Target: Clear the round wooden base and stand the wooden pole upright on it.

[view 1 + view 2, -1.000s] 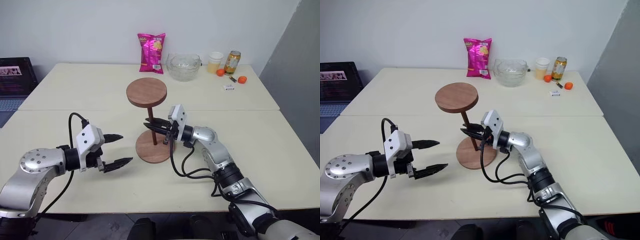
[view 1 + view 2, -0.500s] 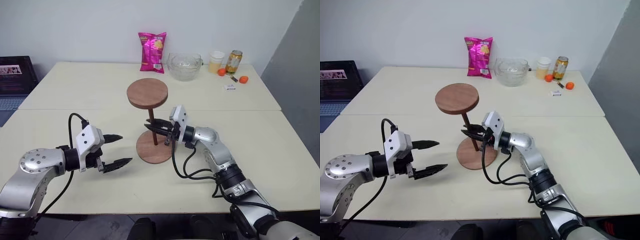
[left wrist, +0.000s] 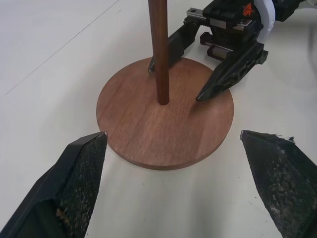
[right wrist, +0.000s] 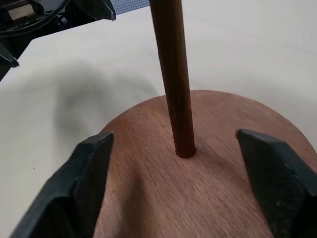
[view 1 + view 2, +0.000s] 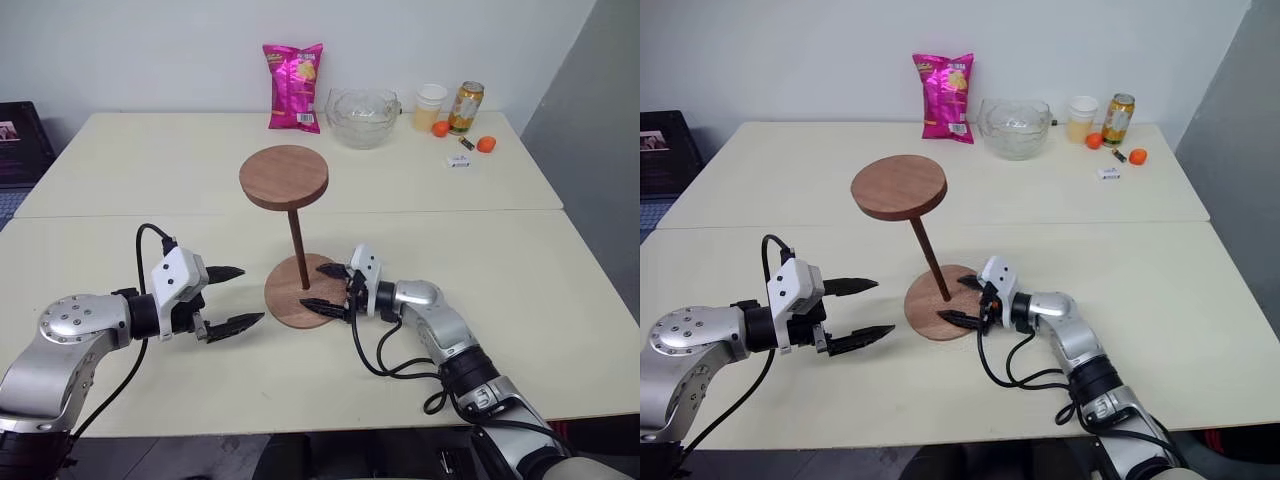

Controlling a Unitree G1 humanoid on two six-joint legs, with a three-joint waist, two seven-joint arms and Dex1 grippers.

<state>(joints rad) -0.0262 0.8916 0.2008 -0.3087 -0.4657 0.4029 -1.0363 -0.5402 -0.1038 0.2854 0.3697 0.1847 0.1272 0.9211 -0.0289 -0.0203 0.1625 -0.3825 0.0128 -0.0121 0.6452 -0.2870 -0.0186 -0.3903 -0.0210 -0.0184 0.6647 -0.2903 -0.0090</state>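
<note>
step: release, pole (image 5: 297, 243) standing in base (image 5: 290, 302), frame centre | right gripper (image 5: 327, 289) wide open around pole foot, holding nothing | left gripper (image 5: 232, 298) open, empty, lower left | next: back right gripper off without knocking pole

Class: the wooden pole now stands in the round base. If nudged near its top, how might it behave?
The wooden pole looks stiff. Its wide top disc probably makes it top-heavy. The flat round base may resist tipping only slightly.

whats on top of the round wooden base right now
The wooden pole stands on the round wooden base, its lower end in the centre, disc end up. The rest of the base is bare. The hole itself is covered by the pole.
</note>
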